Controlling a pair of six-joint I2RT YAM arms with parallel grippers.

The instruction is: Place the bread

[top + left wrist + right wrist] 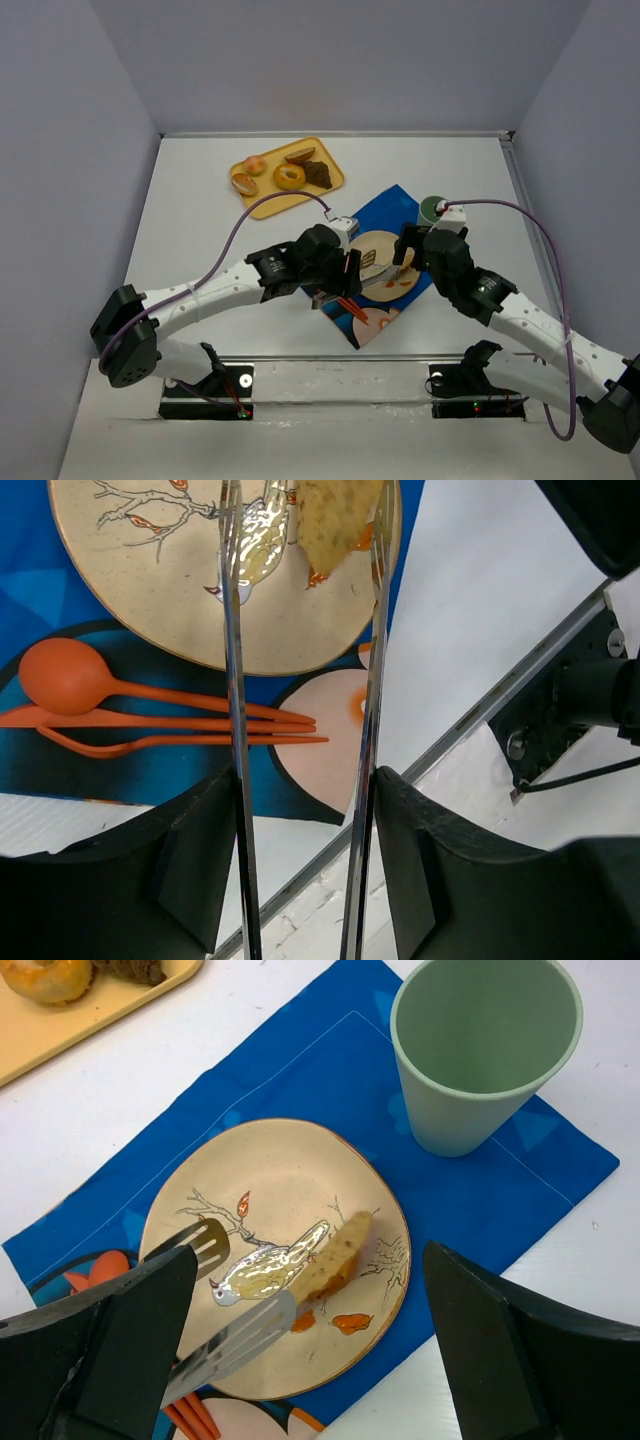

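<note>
Okay so, left gripper (305, 775): wrapped around the handle end of a pair of metal tongs (232, 680), one finger outside each arm. It's only pinching them loosely, since the arms stand apart.
tongs: point straight out from that gripper over the plate, blades spread with a gap between them.
bread (335, 1252): on the plate (290, 1160), sitting just beyond the far end of the tongs, closer to the right-hand arm. Can't tell if a blade touches it.
bread's long axis: roughly in line with the tongs. It looks tipped up on an edge rather than lying flat.
nearer arm: right, because its open fingers hang almost over the bread, while the left's are back at the tong handles.
my guess for the move: back the tongs out along their own line with no sideways swing, or a blade drags the slice.
right gripper (310, 1255): fingers wide apart, nothing in them, hovering over the plate.
cup (480, 1070): green, on the blue placemat (300, 1070) past the plate, apart from the bread.
</note>
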